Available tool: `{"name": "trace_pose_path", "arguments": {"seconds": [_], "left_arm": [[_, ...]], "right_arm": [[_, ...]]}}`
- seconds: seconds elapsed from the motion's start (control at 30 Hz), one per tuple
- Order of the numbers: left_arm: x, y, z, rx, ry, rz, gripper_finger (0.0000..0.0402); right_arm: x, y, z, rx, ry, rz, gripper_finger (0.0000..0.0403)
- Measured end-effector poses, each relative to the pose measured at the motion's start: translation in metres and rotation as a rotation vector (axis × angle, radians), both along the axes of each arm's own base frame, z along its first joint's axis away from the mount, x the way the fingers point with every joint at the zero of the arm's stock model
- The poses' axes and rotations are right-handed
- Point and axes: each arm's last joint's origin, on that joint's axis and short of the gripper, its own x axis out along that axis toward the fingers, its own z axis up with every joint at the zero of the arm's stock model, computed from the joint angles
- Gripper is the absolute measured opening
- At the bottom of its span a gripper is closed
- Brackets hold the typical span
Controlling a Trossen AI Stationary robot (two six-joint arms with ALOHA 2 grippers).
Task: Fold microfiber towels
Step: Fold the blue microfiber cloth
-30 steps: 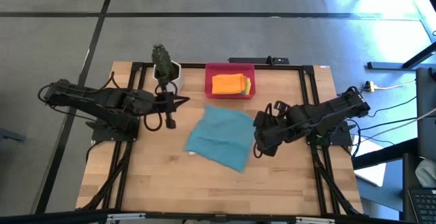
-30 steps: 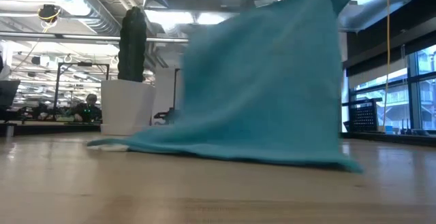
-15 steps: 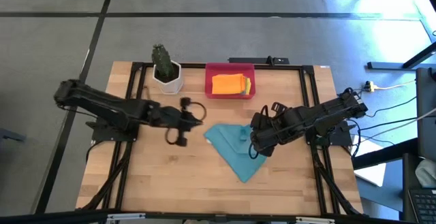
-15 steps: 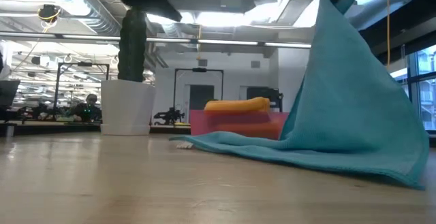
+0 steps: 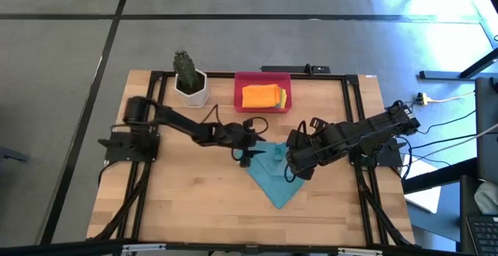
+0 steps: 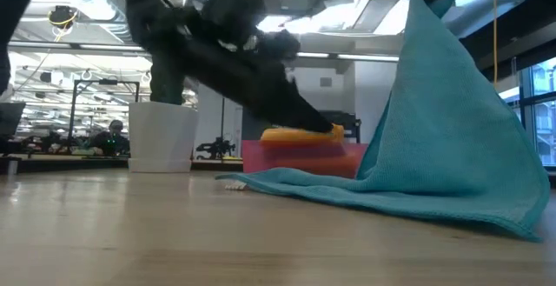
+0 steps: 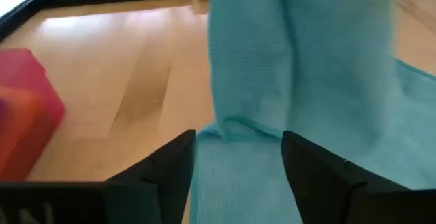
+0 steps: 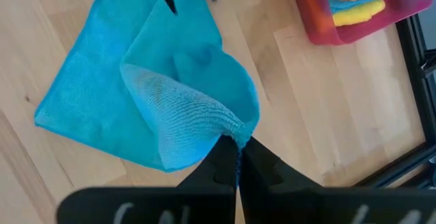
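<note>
Two grippers work one teal towel (image 5: 271, 174) at mid-table: my right gripper (image 8: 238, 157) pinches a corner aloft, the rest trailing on the wood, while my left gripper (image 7: 238, 157) hovers spread-fingered at the far edge. To do this well, I should close on that edge only — then draw the cloth taut before laying it. Folded towels (image 5: 263, 96) wait in the red tray (image 5: 263, 79).
</note>
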Motion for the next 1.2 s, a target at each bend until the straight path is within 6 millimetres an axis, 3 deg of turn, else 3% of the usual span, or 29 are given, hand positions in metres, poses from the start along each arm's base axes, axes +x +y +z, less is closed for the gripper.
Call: {"name": "trace_pose_path", "arguments": {"seconds": [0.17, 0.43, 0.7, 0.83, 1.03, 1.2], "left_arm": [[0.027, 0.004, -0.024, -0.055, -0.010, -0.006, 0.0221], [0.071, 0.008, -0.035, -0.039, -0.015, 0.054, 0.0222], [0.075, 0.021, -0.039, 0.000, 0.080, 0.126, 0.0213], [0.074, 0.018, -0.040, 0.011, 0.092, 0.095, 0.0163], [0.075, 0.010, -0.038, 0.057, 0.095, 0.028, 0.0028], [0.071, 0.008, -0.022, 0.087, 0.109, 0.014, 0.0003]], "right_arm": [[0.000, 0.000, 0.000, 0.000, -0.001, -0.001, 0.0002], [0.000, 0.002, 0.000, 0.007, -0.007, -0.001, 0.0002], [-0.001, 0.004, 0.000, 0.014, -0.010, -0.008, 0.0002], [-0.001, 0.004, 0.000, 0.014, -0.010, -0.009, 0.0002], [-0.001, 0.004, 0.000, 0.014, -0.009, -0.009, 0.0003], [-0.001, 0.004, 0.000, 0.021, -0.004, -0.008, 0.0003]]}}
